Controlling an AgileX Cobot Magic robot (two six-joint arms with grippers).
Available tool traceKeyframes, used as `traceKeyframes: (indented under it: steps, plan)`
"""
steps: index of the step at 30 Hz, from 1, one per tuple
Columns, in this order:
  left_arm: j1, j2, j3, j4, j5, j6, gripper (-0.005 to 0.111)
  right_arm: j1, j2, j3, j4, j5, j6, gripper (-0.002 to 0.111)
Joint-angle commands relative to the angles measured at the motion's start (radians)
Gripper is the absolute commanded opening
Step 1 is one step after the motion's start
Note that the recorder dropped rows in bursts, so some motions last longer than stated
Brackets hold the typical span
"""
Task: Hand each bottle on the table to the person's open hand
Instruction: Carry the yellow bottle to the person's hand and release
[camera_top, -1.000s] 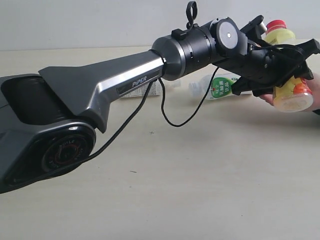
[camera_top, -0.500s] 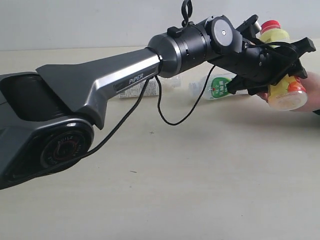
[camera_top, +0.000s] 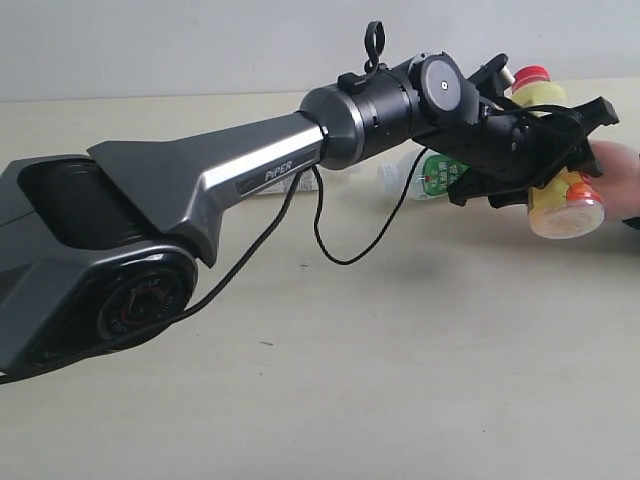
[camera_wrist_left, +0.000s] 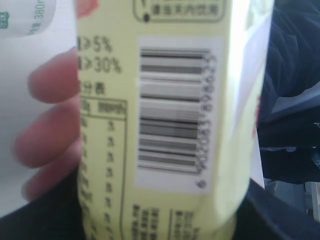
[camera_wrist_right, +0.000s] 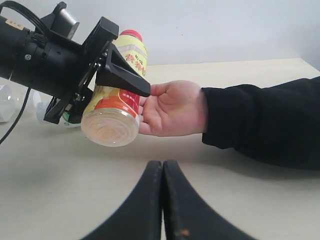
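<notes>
The yellow-orange plastic drink bottle (camera_top: 566, 208) with a red cap is off the counter, at the right edge of the exterior view. It is tilted, with the cap up and away and the base towards the lower right. The left gripper (camera_top: 550, 150) holds it across the middle, its black fingers (camera_wrist_right: 125, 70) clamped on opposite sides of the label. In the left wrist view the bottle's pale yellow label fills the picture, with a white barcode panel (camera_wrist_left: 172, 125) facing the camera.

The person's open hand (camera_wrist_right: 172, 110) is just beside the bottle, palm turned to it, with the fingertips reaching behind its lower half. Whether the skin presses on the plastic cannot be told. A dark sleeve (camera_wrist_right: 260, 120) covers the forearm. In the exterior view only part of the hand shows, at the right edge.

Behind the gripper, in the upper middle of the exterior view, a clear plastic bottle with a white-green label (camera_top: 436, 176) lies on its side on the counter (camera_top: 400, 380), a pale beige wood-look surface. Further left, a strip of white printed label (camera_top: 292, 188) shows under the arm; what it belongs to cannot be made out.

The grey and black left arm (camera_top: 200, 190) runs from the lower left of the exterior view up to the gripper, and a black cable (camera_top: 340, 250) hangs from it in a loop above the counter.

The right gripper (camera_wrist_right: 162, 165) is above the counter, well apart from the bottle. Its two dark fingers are pressed together with nothing between them.
</notes>
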Motion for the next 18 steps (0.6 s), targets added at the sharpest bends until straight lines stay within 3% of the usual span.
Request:
traceKeyframes:
  steps: [1,9,18]
  plan:
    - [0.003,-0.002,-0.008,-0.007,-0.015,0.003,0.009,-0.004,-0.005,0.003,-0.005,-0.004,-0.001,0.0]
    - [0.003,-0.002,-0.008,-0.007,-0.028,0.003,0.061,-0.004,-0.005,0.003,-0.005,-0.004,-0.001,0.0]
    - [0.003,-0.002,-0.008,-0.052,-0.063,0.003,0.065,-0.004,-0.005,0.003,-0.005,-0.004,-0.001,0.0]
